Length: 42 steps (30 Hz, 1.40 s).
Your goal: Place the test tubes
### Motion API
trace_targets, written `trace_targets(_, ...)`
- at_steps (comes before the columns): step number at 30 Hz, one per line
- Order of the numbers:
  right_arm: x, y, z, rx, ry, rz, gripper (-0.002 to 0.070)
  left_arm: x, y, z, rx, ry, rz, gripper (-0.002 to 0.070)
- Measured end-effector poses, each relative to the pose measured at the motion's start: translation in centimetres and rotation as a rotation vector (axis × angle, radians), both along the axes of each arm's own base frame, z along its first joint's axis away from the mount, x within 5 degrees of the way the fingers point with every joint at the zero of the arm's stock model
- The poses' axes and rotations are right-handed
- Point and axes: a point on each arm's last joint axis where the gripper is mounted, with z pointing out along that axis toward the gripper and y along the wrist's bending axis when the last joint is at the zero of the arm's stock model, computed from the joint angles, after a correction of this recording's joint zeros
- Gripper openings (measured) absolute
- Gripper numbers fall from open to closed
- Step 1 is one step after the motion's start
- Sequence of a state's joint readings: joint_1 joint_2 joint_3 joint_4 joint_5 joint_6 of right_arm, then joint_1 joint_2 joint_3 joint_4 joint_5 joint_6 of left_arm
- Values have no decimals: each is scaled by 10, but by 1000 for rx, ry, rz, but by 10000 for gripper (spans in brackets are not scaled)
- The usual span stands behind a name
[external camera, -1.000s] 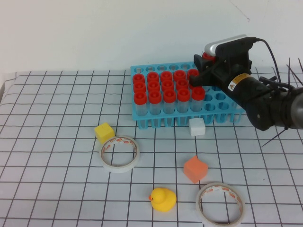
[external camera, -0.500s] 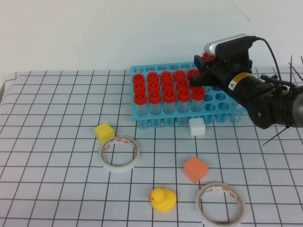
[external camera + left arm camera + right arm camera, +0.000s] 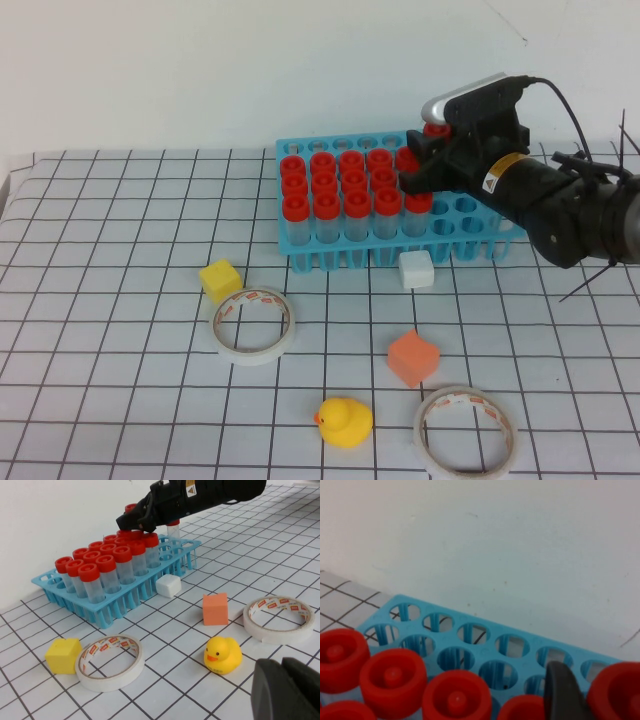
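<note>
High view: a red-capped test tube is gripped between the right gripper fingers over the blue rack. The left gripper, fingers pressed together, is poised above the worktop. The arm's yellow label cannot be read.

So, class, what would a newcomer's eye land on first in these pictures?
The blue rack, half filled with red-capped tubes, stands at the far side, the right gripper above it clamping one more tube. Nearer, a yellow duck sits in the foreground; the left gripper hangs shut at the near side.
</note>
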State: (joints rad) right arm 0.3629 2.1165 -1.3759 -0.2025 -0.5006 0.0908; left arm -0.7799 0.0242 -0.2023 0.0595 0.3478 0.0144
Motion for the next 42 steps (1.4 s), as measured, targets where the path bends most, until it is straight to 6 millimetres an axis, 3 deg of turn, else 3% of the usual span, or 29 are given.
trace_targets(17, -1, -1, 1, 19, 26, -10, 267, 0, 0, 0, 0, 0, 0, -1)
trace_targets(24, -1, -1, 0, 59, 66, -26, 452, 0, 0, 0, 0, 0, 0, -1)
trace_targets(31, -2, -2, 3, 56, 72, -30, 483, 0, 0, 0, 0, 0, 0, -1)
trace_targets(35, -8, -6, 17, 35, 104, -44, 484, 0, 0, 0, 0, 0, 0, -1)
trace_targets(38, -16, -10, 39, 21, 119, -57, 454, 0, 0, 0, 0, 0, 0, -1)
trace_targets(40, -25, -14, 65, 31, 102, -66, 379, 0, 0, 0, 0, 0, 0, -1)
trace_targets(42, -36, -19, 93, 56, 91, -79, 260, 0, 0, 0, 0, 0, 0, -1)
